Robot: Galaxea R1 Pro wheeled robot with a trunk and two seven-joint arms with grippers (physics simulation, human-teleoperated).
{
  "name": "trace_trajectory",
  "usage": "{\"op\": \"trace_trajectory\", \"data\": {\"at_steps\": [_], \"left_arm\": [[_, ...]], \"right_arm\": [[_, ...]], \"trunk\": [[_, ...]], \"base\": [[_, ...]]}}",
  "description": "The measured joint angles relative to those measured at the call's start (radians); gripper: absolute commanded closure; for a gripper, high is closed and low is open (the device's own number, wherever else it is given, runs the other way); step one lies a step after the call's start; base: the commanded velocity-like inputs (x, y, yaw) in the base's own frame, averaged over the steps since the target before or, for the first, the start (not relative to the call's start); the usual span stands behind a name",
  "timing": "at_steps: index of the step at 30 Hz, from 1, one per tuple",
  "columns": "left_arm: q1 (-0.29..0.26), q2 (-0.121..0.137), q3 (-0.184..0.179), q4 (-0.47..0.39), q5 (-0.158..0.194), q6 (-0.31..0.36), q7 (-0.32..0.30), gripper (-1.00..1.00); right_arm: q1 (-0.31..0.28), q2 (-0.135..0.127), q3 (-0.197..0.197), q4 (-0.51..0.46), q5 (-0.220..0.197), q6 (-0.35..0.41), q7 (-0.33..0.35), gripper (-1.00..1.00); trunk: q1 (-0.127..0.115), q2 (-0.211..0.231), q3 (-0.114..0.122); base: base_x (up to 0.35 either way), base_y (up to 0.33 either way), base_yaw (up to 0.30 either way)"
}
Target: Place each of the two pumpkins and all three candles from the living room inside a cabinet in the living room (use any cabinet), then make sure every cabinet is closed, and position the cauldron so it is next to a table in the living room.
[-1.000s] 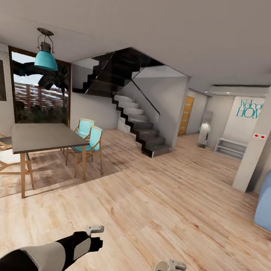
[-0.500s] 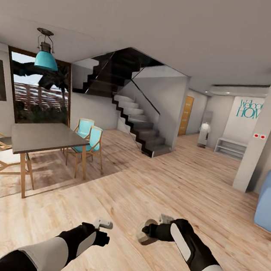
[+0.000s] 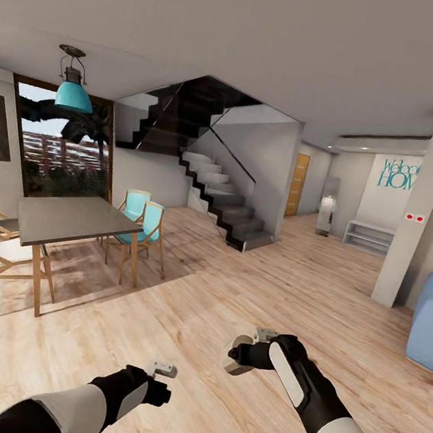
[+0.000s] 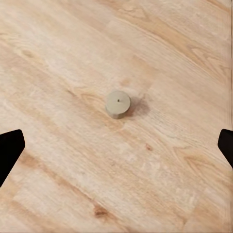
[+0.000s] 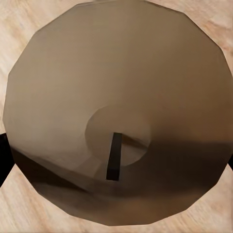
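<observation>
My right tool is clamped on a candle; through its wrist camera the pale top and dark wick sit right against the lens, with the black fingertips at either side. My left tool hangs over the wood floor with its fingers spread wide apart, and a second candle stands upright on the boards straight ahead of it, well beyond the fingertips.

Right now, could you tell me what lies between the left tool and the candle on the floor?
Nothing: in the left wrist view, only bare wood floor surrounds the candle.
</observation>
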State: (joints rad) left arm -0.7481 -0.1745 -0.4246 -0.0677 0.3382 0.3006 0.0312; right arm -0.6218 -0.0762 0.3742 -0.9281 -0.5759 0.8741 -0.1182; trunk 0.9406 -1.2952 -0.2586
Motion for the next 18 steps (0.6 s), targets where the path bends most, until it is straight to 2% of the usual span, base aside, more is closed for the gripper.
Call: {"op": "trace_trajectory", "data": {"at_steps": [7,18], "left_arm": [[0.0,0.0,-0.003,0.0,0.001,0.0,-0.001,-1.0],[0.0,0.0,-0.002,0.0,0.001,0.0,0.004,-1.0]], "right_arm": [[0.0,0.0,-0.001,0.001,-0.001,0.0,0.001,1.0],[0.001,0.004,0.001,0.014,0.004,-0.001,0.001,1.0]], "trunk": [[0.027,-0.049,-0.025],[0.069,-0.126,-0.068]], "base": [[0.0,0.0,-0.066],[0.0,0.0,-0.251]]}}
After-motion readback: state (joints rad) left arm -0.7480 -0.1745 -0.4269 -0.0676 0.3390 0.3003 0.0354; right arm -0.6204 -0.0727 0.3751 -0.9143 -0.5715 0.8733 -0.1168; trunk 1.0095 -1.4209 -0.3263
